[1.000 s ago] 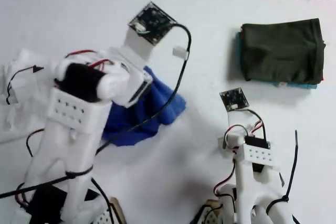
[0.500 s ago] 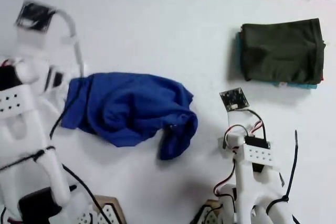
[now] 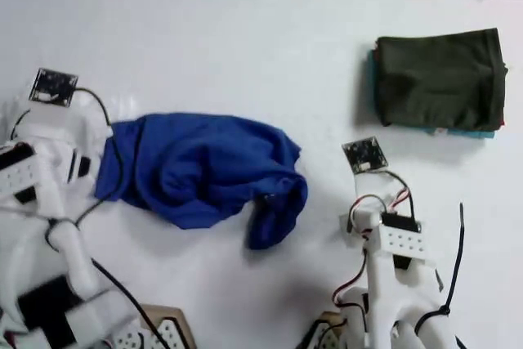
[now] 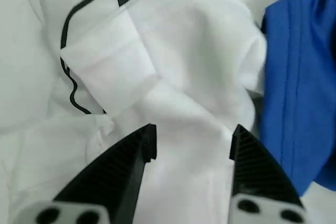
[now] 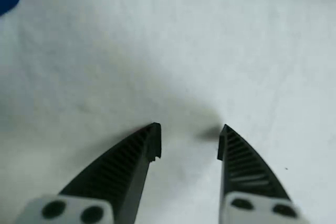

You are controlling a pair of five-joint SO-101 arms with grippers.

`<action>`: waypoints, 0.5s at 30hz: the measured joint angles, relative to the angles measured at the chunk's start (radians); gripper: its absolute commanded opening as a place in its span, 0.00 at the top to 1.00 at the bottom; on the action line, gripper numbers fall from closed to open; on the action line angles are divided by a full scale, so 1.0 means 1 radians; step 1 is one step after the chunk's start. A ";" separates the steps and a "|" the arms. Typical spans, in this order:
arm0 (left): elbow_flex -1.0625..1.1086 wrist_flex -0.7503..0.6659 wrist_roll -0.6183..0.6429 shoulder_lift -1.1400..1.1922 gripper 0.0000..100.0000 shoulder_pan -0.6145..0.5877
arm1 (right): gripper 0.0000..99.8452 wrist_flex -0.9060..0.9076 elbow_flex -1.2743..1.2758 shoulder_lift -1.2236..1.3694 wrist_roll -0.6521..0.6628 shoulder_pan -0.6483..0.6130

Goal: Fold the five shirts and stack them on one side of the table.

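The left arm (image 3: 37, 181) stands at the left edge of the white table (image 3: 245, 38), its wrist bent down over the cloth there. From its own camera, the left gripper (image 4: 191, 140) hangs with its two black fingers (image 4: 137, 148) spread wide apart, holding nothing. Under it lies a rumpled white shirt with a black line print (image 4: 173, 51), bunched in soft folds. I cannot tell whether the fingertips touch the white cloth or hover just above it.

The right arm (image 3: 399, 243) sits near the front edge of the table on the right side, drawn back low over its base. The right gripper (image 5: 189, 140) is also open, its ribbed black fingers (image 5: 139, 150) parted and gripping nothing, pointed down at bare white tabletop.

A crumpled royal-blue cotton shirt (image 3: 204, 165) lies in the middle of the table, between the two arms. It is unfolded, a loose heap full of creases, with one lump of cloth trailing toward the front on its right side. Its left end lies just beside the left arm, and in the left wrist view its stitched blue edge (image 4: 299, 93) sits next to the white shirt.

On the right side of the table, toward the back, is a neat stack: a folded dark green shirt (image 3: 437, 78) on top, with a folded teal shirt (image 3: 470, 131) showing as a thin edge beneath it. The stack is well apart from the blue shirt.
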 measured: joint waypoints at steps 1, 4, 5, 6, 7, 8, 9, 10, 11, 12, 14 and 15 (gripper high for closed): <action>-0.038 0.012 0.012 0.051 0.76 -0.014 | 0.82 0.000 0.000 0.000 0.000 0.000; -0.183 0.084 0.031 0.219 0.76 -0.043 | 0.82 0.000 0.000 0.000 0.000 0.000; -0.236 0.109 0.032 0.276 0.76 -0.051 | 0.82 0.000 0.000 0.000 0.000 0.000; -0.288 0.130 0.035 0.331 0.76 -0.060 | 0.82 0.000 0.000 0.000 0.000 0.000; -0.341 0.149 0.035 0.384 0.76 -0.072 | 0.82 0.000 0.000 0.000 0.000 0.000; -0.393 0.163 0.035 0.436 0.76 -0.087 | 0.82 0.000 0.000 0.000 0.000 0.000; -0.442 0.172 0.035 0.485 0.76 -0.107 | 0.82 0.000 0.000 0.000 0.000 0.000; -0.491 0.181 0.037 0.531 0.76 -0.130 | 0.82 0.000 0.000 0.000 0.000 0.000; -0.540 0.189 0.037 0.572 0.76 -0.152 | 0.82 0.000 0.000 0.000 0.000 0.000; -0.589 0.192 0.037 0.612 0.76 -0.175 | 0.82 0.000 0.000 0.000 0.000 0.000; -0.689 0.198 0.018 0.683 0.76 -0.222 | 0.82 0.000 0.000 0.000 0.000 0.000; -0.738 0.209 0.008 0.713 0.76 -0.245 | 0.82 0.000 0.000 0.000 0.000 0.000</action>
